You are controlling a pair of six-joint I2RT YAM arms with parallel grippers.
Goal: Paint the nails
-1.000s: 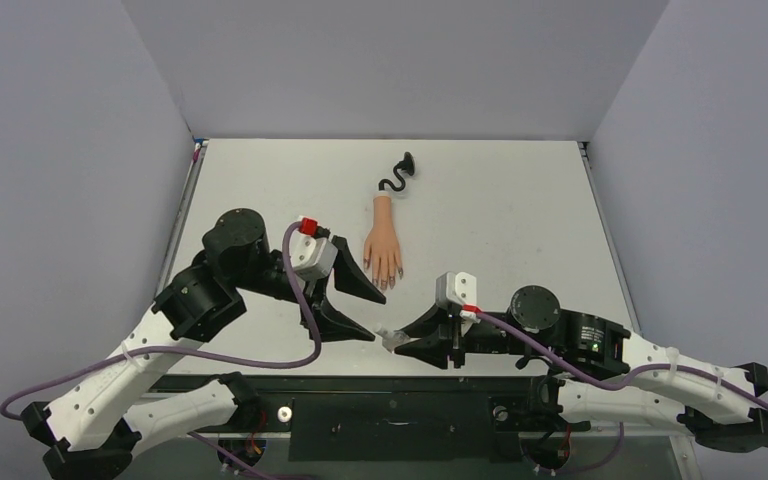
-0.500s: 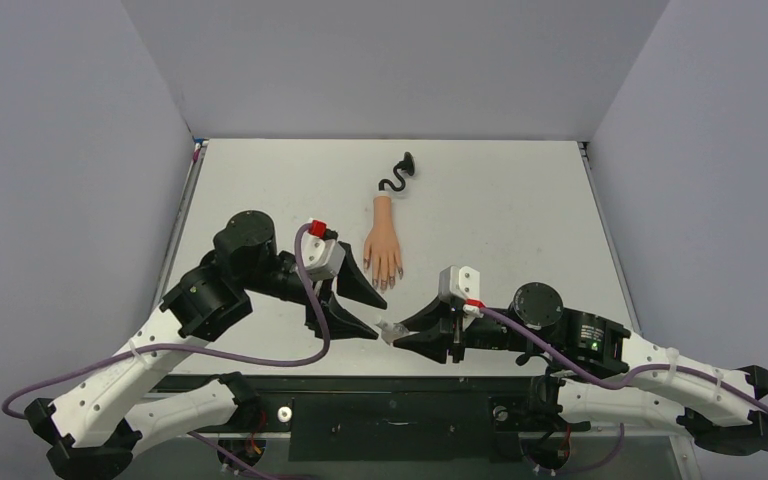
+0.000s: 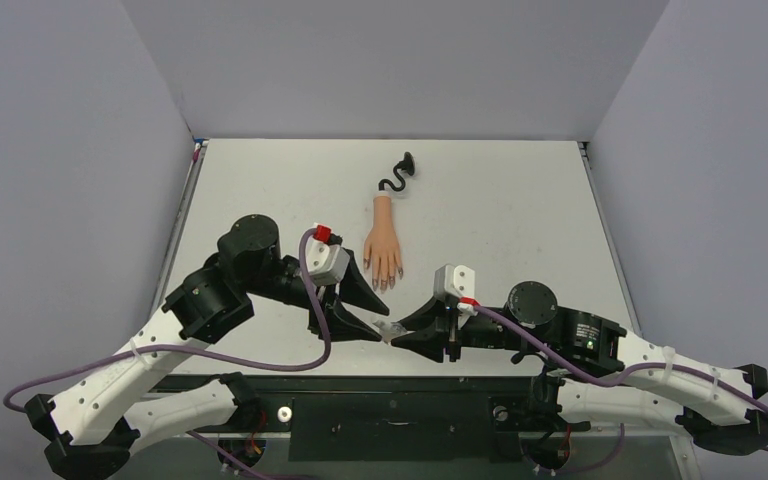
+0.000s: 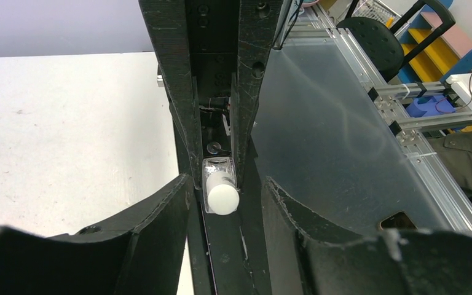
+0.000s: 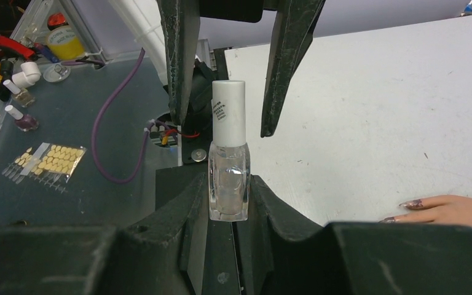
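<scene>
1. I see my right gripper clenched on the upright polish bottle.
2. My left gripper is spread, its jaws either side of the cap.
3. The nails lie just beyond both grippers, outside the jaws.

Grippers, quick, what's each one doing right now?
Left gripper: open, straddling the white cap, not clamped.
Right gripper: shut on the polish bottle.

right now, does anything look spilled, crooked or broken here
Nothing stands out. The bottle is gripped squarely in the right hand, cap on, no spill showing. The left hand is open either side of the cap. The mannequin lies flat on the table.
</scene>
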